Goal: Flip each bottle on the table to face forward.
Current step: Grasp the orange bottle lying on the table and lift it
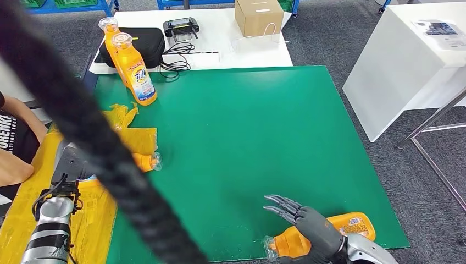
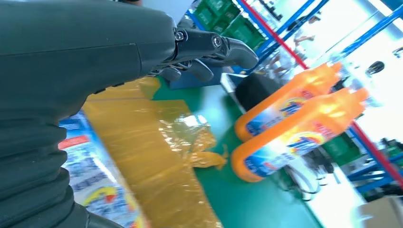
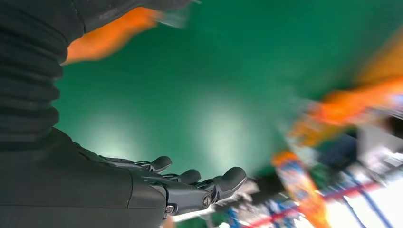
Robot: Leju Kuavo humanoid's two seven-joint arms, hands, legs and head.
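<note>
**Right hand over the near bottle, three more waiting across the mat**

The right hand (image 1: 308, 220) hovers with its fingers stretched apart and nothing in them, above a bottle (image 1: 329, 234) that lies on its side at the near edge of the green mat (image 1: 247, 137), cap towards the robot's left. In the head view the hand covers the bottle's middle; whether it touches the bottle I cannot tell. The left hand (image 2: 199, 52) shows in the left wrist view with fingers loosely out and no bottle in it, over the yellow plastic sheet (image 1: 137, 137) at the left side of the mat.

Two upright bottles (image 1: 134, 69) stand side by side at the far left corner of the mat. A fourth bottle (image 1: 148, 161) lies by the yellow sheet, mostly hidden behind a thick black cable (image 1: 88, 121) that crosses the head view.

The risk I see: the near bottle lies close to the mat's front edge, so a push or a poor grip could roll it off the table. It is round and looks slick, which would help it slip.

Round about: a black case (image 1: 151, 44), a small device (image 1: 181, 26), loose cords (image 1: 178, 58) and a cardboard box (image 1: 258, 15) on the white table beyond. A person's arm (image 1: 16, 148) rests at the left, close to the yellow sheet, near where the left arm works
</note>
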